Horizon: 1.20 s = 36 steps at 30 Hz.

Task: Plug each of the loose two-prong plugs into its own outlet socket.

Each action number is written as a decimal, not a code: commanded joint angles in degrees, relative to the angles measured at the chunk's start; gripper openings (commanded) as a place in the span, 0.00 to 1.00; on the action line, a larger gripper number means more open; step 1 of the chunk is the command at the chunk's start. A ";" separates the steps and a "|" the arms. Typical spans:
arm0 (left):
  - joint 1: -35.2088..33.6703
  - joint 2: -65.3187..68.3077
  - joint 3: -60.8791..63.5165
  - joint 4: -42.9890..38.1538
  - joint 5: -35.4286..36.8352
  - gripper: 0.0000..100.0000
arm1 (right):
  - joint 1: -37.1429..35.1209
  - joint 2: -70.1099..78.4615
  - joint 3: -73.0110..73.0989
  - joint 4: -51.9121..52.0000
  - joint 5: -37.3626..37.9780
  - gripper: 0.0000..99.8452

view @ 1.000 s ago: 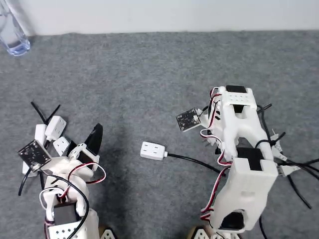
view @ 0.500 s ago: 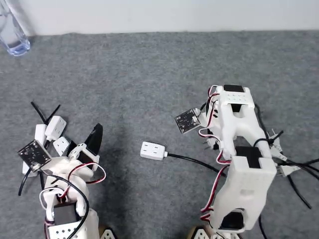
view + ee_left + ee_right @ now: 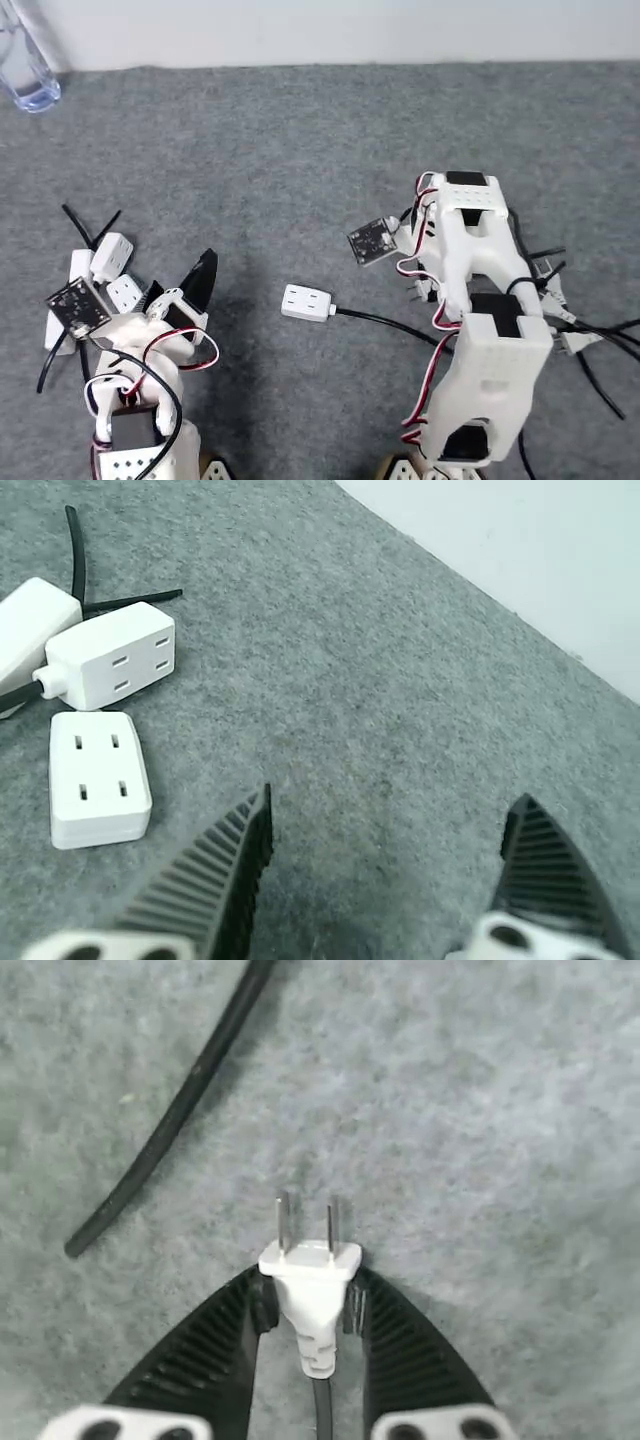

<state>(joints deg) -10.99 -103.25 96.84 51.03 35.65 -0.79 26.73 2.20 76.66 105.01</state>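
Low over grey carpet (image 3: 480, 1110), right pincer (image 3: 308, 1290) grips 1 plug (image 3: 310, 1262).

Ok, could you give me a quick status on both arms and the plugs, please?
Left jaws open, empty, outlets beside. Right jaws shut on plug. Black cable lies ahead.

No text, number or sign can be read. The white outlet socket (image 3: 100, 778) and the two-prong plug (image 3: 310, 1275) bear no legible print, and any marking on the circuit board (image 3: 370, 241) at an arm's wrist is too small to make out.
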 commanded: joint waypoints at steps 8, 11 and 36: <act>0.44 -0.62 -0.40 0.18 -0.35 0.35 | -5.58 -8.40 -0.35 -1.71 -32.26 0.01; 0.44 -0.62 -0.40 0.18 -0.35 0.35 | -5.58 -12.97 0.00 -1.10 -41.49 0.01; 20.22 -0.79 -0.40 -9.05 13.36 0.35 | -33.71 -44.97 7.56 17.27 -64.44 0.01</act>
<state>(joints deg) 8.26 -103.25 96.84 43.74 47.87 -31.91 -15.91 10.81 95.74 43.12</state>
